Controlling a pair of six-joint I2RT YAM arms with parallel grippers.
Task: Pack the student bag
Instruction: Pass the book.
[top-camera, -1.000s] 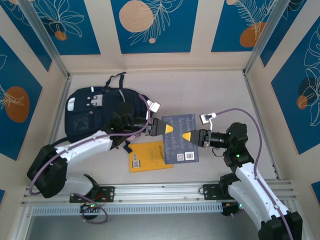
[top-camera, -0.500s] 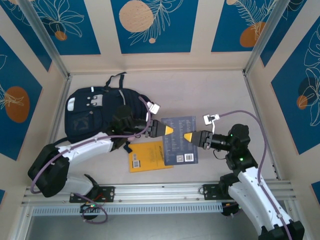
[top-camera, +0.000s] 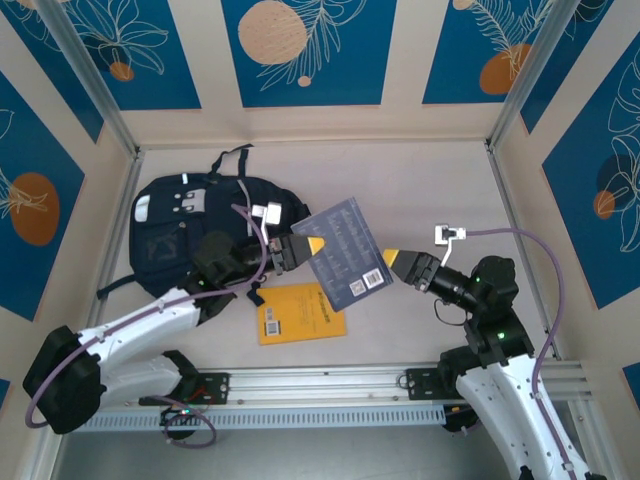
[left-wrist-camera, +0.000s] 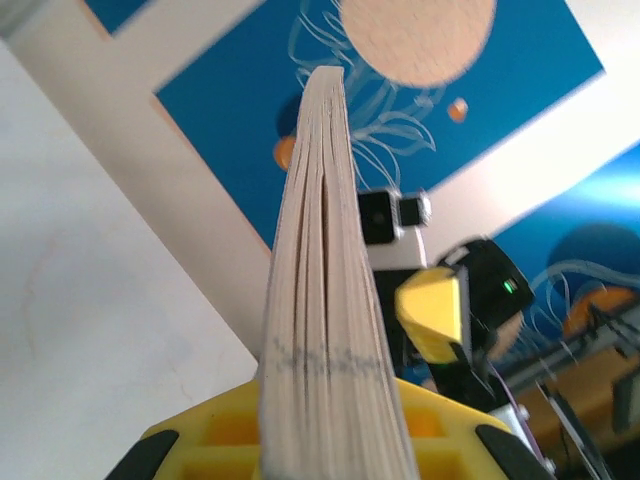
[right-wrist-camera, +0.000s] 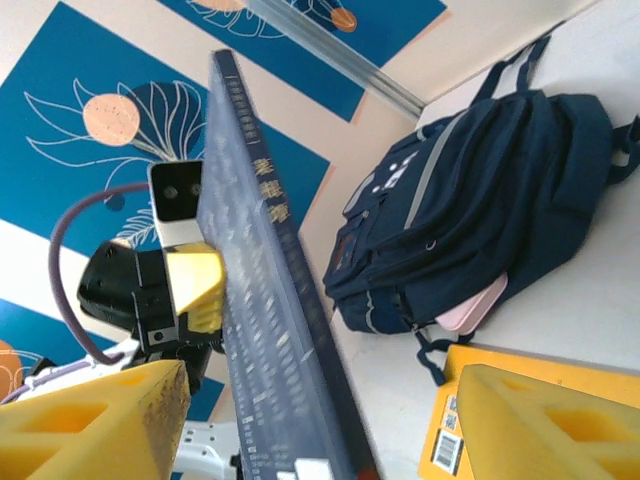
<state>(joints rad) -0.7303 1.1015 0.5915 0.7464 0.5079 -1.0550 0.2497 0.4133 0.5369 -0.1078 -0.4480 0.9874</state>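
A pale beige table (top-camera: 430, 190) is enclosed by cream walls (top-camera: 300, 122) at 9, 12 and 3 o'clock. The walls carry blue panels (top-camera: 340, 60) with white leaf outlines and peach-orange circles. A ribbed aluminium rail (top-camera: 320, 380) spans 6 o'clock. The light is even and bright.

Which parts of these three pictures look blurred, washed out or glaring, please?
Top external: evenly lit and sharp throughout. Left wrist: the book shows a crisp page edge, the wall panel behind it is soft, with pale glare at the right edge. Right wrist: the student bag is sharp, while the right hand's yellow fingers at the bottom are out of focus.
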